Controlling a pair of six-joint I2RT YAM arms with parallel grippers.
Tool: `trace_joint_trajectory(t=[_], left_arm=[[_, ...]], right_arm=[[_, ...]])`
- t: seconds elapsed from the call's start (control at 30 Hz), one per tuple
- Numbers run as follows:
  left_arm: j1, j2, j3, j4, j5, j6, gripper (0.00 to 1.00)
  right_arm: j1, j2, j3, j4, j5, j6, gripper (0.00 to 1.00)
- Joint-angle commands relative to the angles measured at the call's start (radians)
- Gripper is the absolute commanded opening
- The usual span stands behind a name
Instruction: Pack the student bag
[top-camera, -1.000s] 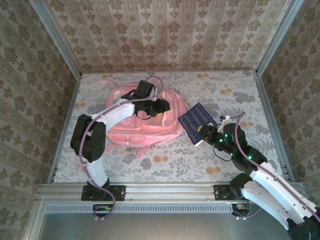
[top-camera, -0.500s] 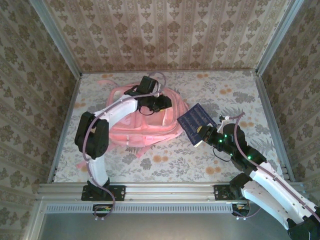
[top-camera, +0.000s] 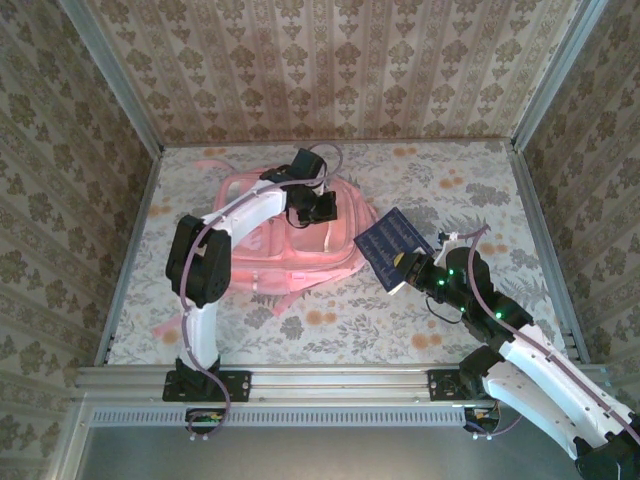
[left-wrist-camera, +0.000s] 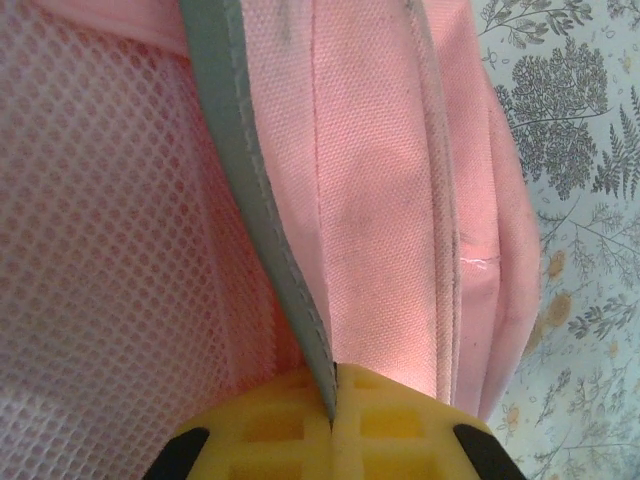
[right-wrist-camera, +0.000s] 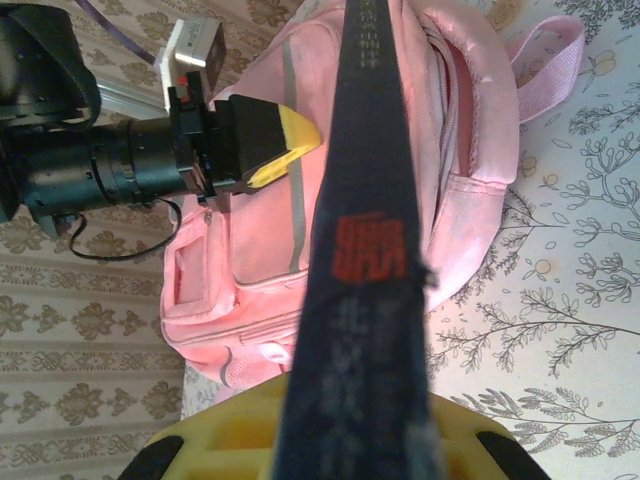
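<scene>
Scene: two robot arms work over a floral-patterned worktop (top-camera: 450, 190) inside a wallpapered enclosure, seen from above and from each wrist.
Student bag: the student bag (top-camera: 290, 245), a large soft pink backpack, lies flat on the left-centre of the worktop. Its straps trail off toward the far and near left.
Left end effector: the left end effector (left-wrist-camera: 333, 400) sits over the bag's upper right part. Its yellow pads are pressed fully together on a strip of grey trim (left-wrist-camera: 240, 170) that edges a pink fabric panel. A pink mesh panel (left-wrist-camera: 110, 250) lies just beside that trim.
Right end effector: the right end effector (top-camera: 412, 268) is clamped nearly shut on a dark blue book (top-camera: 393, 240). It holds the book tilted, just beside the bag's right edge and clear of the worktop. From the right wrist the book is seen edge-on, with red print on its spine, pointing at the bag.
Step in hand: this looks like opening the bag. The left arm has pinched the trimmed edge of a compartment, while the right arm waits with the book ready.
Next move: probably the left arm should lift or pull the pinched edge up and away to widen the mouth. The right arm should then line the book's narrow edge up with that gap and slide it in.
Watch for: soft fabric may sag shut or slip from the pinch, and the book's corner could catch on the rim.
Unclear: how wide the compartment is open cannot be told from these views.
</scene>
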Motion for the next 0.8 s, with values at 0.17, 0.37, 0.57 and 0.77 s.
trace_joint_trajectory(t=[0.17, 0.37, 0.57, 0.77], left_arm=[[0.047, -0.171, 0.078, -0.144, 0.142, 0.106, 0.00], [0.117, -0.326, 0.059, -0.170, 0.224, 0.101, 0.00], [0.200, -0.434, 0.021, -0.133, 0.374, 0.067, 0.00], [0.249, -0.484, 0.009, -0.094, 0.485, 0.046, 0.00]], right_arm=[[-0.007, -0.011, 0.160, -0.141, 0.060, -0.151, 0.00], [-0.021, 0.019, 0.265, -0.207, 0.074, -0.239, 0.00], [-0.102, 0.104, 0.301, -0.171, -0.062, -0.234, 0.00], [-0.181, 0.237, 0.275, 0.029, -0.312, -0.190, 0.00]])
